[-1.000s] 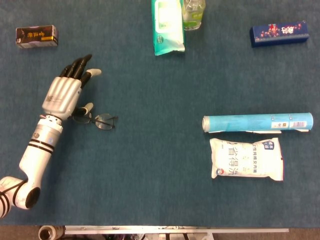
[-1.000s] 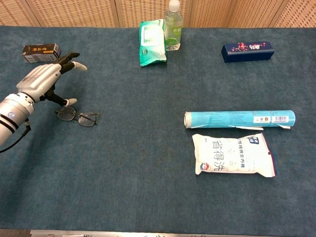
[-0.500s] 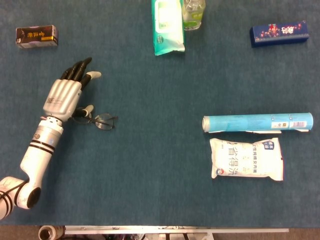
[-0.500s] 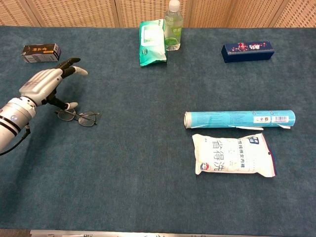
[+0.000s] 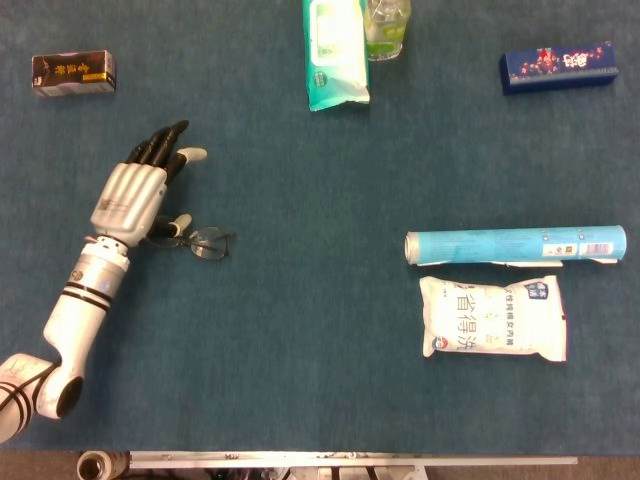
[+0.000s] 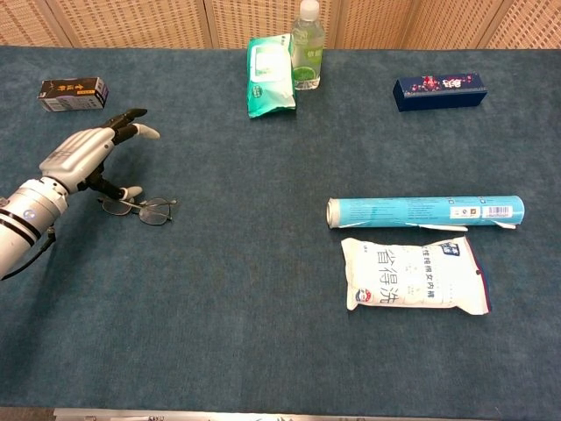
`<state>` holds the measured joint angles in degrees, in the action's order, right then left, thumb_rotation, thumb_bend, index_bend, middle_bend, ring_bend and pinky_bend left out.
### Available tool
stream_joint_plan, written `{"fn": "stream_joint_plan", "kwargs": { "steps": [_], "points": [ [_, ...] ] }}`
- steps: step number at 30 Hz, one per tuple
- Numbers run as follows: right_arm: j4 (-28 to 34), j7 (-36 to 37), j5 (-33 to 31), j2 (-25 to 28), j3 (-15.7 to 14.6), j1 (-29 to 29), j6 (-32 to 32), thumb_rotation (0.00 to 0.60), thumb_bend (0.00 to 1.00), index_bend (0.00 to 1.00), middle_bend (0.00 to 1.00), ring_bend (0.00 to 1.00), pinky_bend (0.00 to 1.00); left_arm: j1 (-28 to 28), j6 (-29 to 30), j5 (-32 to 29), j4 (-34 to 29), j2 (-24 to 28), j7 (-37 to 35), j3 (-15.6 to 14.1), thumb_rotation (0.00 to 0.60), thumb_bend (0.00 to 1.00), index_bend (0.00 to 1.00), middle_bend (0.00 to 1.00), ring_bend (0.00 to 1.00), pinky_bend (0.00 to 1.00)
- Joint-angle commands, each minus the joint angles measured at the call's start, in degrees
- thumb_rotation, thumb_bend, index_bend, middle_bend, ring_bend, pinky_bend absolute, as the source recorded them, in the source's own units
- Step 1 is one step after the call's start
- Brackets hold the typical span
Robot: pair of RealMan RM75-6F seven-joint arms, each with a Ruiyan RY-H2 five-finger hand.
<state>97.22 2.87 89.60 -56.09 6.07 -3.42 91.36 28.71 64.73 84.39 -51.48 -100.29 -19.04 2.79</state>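
Just beneath the left robot hand, fingers spread and holding nothing, the eyeglasses lie on the bench, where a clumsy press could bend the thin frame.

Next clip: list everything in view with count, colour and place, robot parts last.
Thin wire-framed eyeglasses: one, dark frame, left side, under the left hand's thumb.
Small dark cardboard box: one, black-brown, far left corner.
Flat wet-wipes pack: one, green-white, far centre.
Clear plastic bottle: one, greenish label, right beside the wipes pack.
Long printed box: one, dark blue, far right.
Rolled tube: one, light blue, right.
Soft pouch: one, white with blue print, just nearer than the tube.
Table cloth: one, teal.
Left hand: one, silver with black fingers, spread over the eyeglasses.
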Motion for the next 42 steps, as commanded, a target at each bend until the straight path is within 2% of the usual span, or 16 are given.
{"fn": "stream_joint_plan", "kwargs": {
  "steps": [1, 8, 14, 28, 42],
  "points": [
    [-0.03, 0.02, -0.05, -0.02, 0.02, -0.03, -0.06, 0.6, 0.32, 0.39, 0.37, 0.22, 0.37, 0.08, 1.33, 0.79, -1.41, 0.88, 0.33, 0.1, 0.6, 0.2, 0.2, 0.0, 0.0, 0.12],
    [-0.01, -0.22, 0.08, -0.14, -0.12, -0.1, -0.26, 0.6, 0.32, 0.39, 0.37, 0.22, 0.37, -0.14, 3.85, 1.26, -7.73, 4.73, 3.47, 0.91, 0.6, 0.2, 0.2, 0.0, 0.0, 0.12],
    [-0.11, -0.45, -0.1, -0.31, -0.14, -0.22, -0.59, 0.6, 0.32, 0.39, 0.37, 0.22, 0.37, -0.8, 3.9, 0.36, -9.5, 6.25, 4.21, 1.12, 0.6, 0.2, 0.2, 0.0, 0.0, 0.12],
    [-0.14, -0.65, -0.32, -0.4, -0.09, -0.36, -0.85, 0.6, 0.32, 0.39, 0.37, 0.22, 0.37, -2.11, 3.73, -0.2, -6.75, 5.94, 2.34, 0.52, 0.6, 0.2, 0.2, 0.0, 0.0, 0.12],
    [-0.05, -0.68, -0.32, -0.35, -0.05, -0.28, -0.64, 0.6, 0.32, 0.39, 0.37, 0.22, 0.37, -2.93, 2.52, -0.39, -2.07, 3.48, -0.71, -0.23, 0.6, 0.2, 0.2, 0.0, 0.0, 0.12]
  ]
}}
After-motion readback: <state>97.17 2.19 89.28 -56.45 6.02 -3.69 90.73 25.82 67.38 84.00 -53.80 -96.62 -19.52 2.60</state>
